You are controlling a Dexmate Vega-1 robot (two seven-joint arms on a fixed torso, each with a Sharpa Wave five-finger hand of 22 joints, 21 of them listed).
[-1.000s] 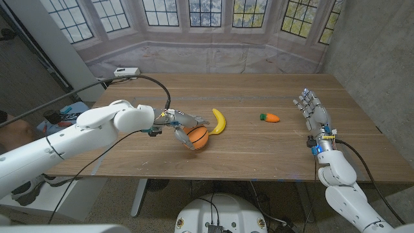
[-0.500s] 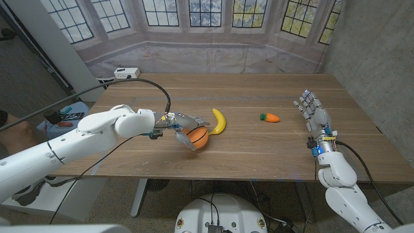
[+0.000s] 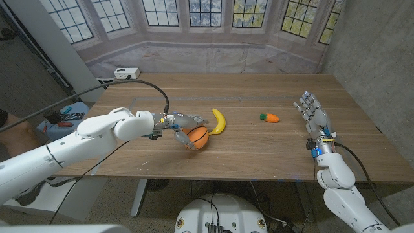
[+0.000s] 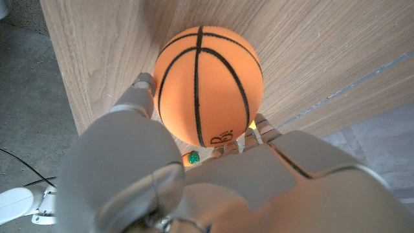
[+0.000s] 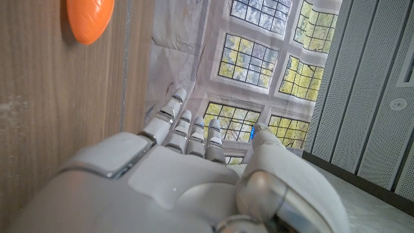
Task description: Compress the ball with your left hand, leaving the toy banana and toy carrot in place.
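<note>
An orange ball [image 3: 198, 137] with black seams sits on the wooden table [image 3: 259, 158] near its front edge. My left hand [image 3: 183, 125] wraps it, fingers over the far side and under the near side. In the left wrist view the fingers [image 4: 139, 90] touch both sides of the ball [image 4: 207, 84], which still looks round. The yellow toy banana [image 3: 219, 120] lies just beyond the ball, close to the fingertips. Further right lies the toy carrot [image 3: 270, 118], also in the right wrist view [image 5: 89, 18]. My right hand [image 3: 313, 111] stands near the table's right edge, fingers apart, holding nothing [image 5: 181, 175].
A white box [image 3: 127, 72] sits at the table's back left, with a black cable [image 3: 160, 87] arching past it to my left wrist. Some clutter [image 3: 61, 117] lies off the table's left edge. Bare wood lies between the carrot and my right hand.
My left forearm has shifted a little toward the front; the hand stays around the ball in the same spot. Banana, carrot and right hand have not moved.
</note>
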